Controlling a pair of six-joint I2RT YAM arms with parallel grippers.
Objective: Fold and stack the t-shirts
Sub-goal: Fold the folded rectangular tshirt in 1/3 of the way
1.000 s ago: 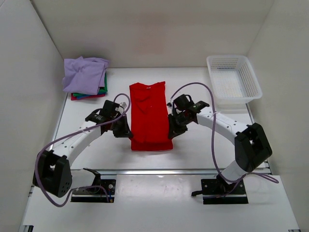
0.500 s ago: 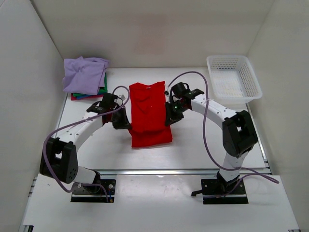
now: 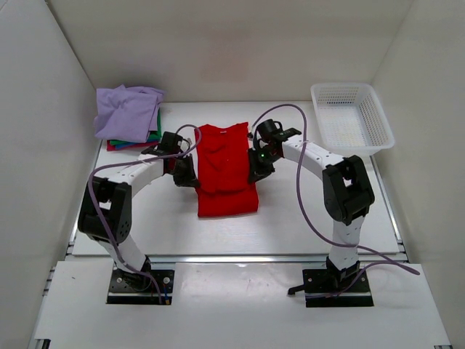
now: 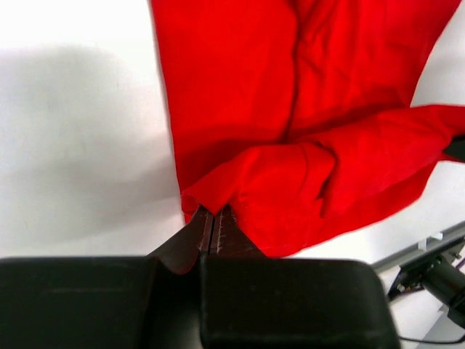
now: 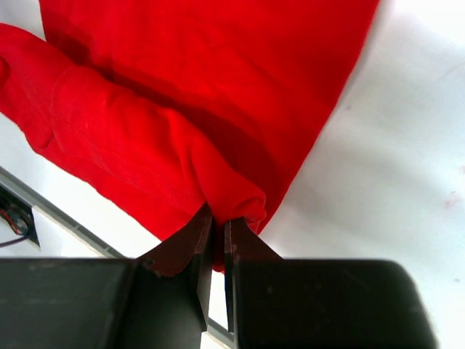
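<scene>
A bright red t-shirt (image 3: 227, 169) lies on the white table, collar toward the back, its lower part lifted and doubled over toward the collar. My left gripper (image 3: 190, 174) is shut on the shirt's left hem corner (image 4: 211, 200). At the shirt's right edge my right gripper (image 3: 254, 173) is shut on the right hem corner (image 5: 232, 203). Both wrist views show red cloth pinched between the jaws, with the folded flap (image 4: 341, 182) hanging over the flat layer (image 5: 218, 65). A stack of folded t-shirts (image 3: 129, 116), lavender on top with green and red beneath, sits at the back left.
A white mesh basket (image 3: 352, 123) stands at the back right. White walls enclose the table on three sides. The table's front rail (image 3: 240, 256) runs between the two arm bases.
Both grippers have carried the shirt's lower hem away from the front edge toward the collar, folding the shirt over itself. The visible red shape is shorter now.
</scene>
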